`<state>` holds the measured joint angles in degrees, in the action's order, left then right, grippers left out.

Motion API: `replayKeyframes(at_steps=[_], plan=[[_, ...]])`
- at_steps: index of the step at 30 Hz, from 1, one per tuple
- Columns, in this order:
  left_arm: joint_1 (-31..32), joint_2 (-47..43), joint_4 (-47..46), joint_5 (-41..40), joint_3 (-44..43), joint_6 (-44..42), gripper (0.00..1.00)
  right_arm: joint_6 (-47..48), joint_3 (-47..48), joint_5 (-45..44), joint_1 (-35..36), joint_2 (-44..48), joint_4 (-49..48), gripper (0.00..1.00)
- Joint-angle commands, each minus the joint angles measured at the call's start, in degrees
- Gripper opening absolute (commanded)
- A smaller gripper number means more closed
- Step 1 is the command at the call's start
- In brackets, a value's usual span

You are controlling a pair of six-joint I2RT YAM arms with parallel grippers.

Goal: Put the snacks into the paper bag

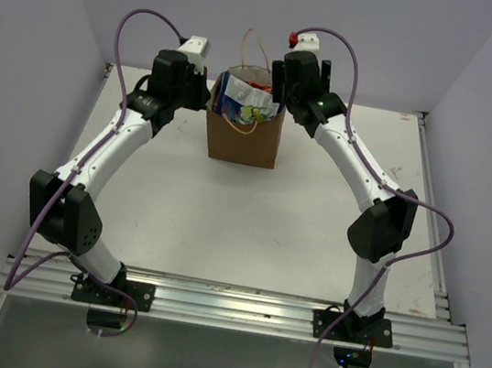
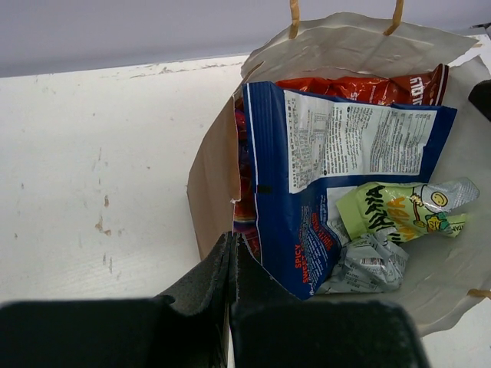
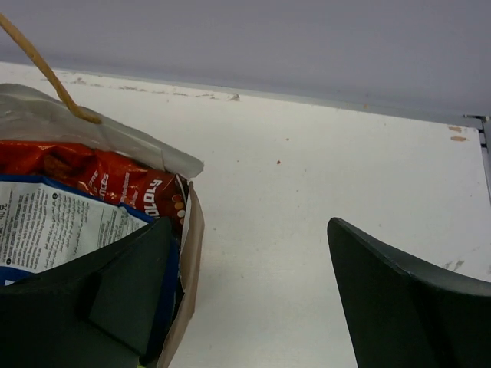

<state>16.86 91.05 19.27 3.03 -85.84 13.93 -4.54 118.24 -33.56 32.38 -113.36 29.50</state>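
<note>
Left tool (image 2: pixel 232 247) tight on paper bag (image 2: pixel 211 184) rim, right tool (image 3: pixel 252 228) wide open astride opposite wall.

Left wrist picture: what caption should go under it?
Snack packets fill the open paper bag while the left gripper pinches its rim.

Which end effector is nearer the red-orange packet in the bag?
Right. The right end effector straddles the bag wall beside the red-orange packet; the left end effector grips the opposite rim.
</note>
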Motion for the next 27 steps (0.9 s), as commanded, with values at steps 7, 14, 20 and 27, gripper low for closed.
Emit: replayKeyframes(at_steps=[7,14,20,27], plan=[[-0.69,-2.1,-4.32,0.23,0.59,-0.4,0.0,-5.13,-0.9,5.43,0.23,-0.63,1.26,0.82],[-0.69,-1.66,-4.5,0.58,0.33,-0.05,0.0,-7.94,-2.3,7.72,0.31,-1.52,7.24,0.32],[-0.52,-5.52,-9.14,0.58,4.71,2.67,0.0,-8.03,-4.68,8.78,0.4,1.47,6.27,0.0],[-0.25,-14.83,-11.71,-1.1,10.77,5.31,0.0,-6.63,-2.13,9.57,2.42,6.3,10.49,0.0]])
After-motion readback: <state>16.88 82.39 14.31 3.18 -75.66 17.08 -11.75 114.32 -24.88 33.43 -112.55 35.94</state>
